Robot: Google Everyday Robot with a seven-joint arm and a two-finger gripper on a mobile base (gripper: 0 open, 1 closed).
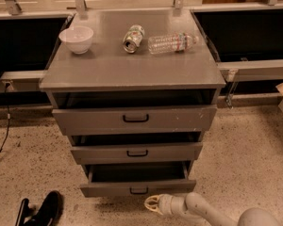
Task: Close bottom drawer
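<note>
The bottom drawer (137,187) is the lowest of three on the grey cabinet (132,72). It stands pulled out, its short front panel bearing a small black handle (139,190) and its dark box open behind. My gripper (152,205) is at the end of the white arm (203,210), low near the floor, just below and slightly right of the drawer's front panel, not touching it.
The middle drawer (137,152) and top drawer (134,119) also stand partly out. A white bowl (76,39), a can (133,37) lying down and a plastic bottle (172,43) lie on the cabinet top. A black object (40,212) lies on the speckled floor at lower left.
</note>
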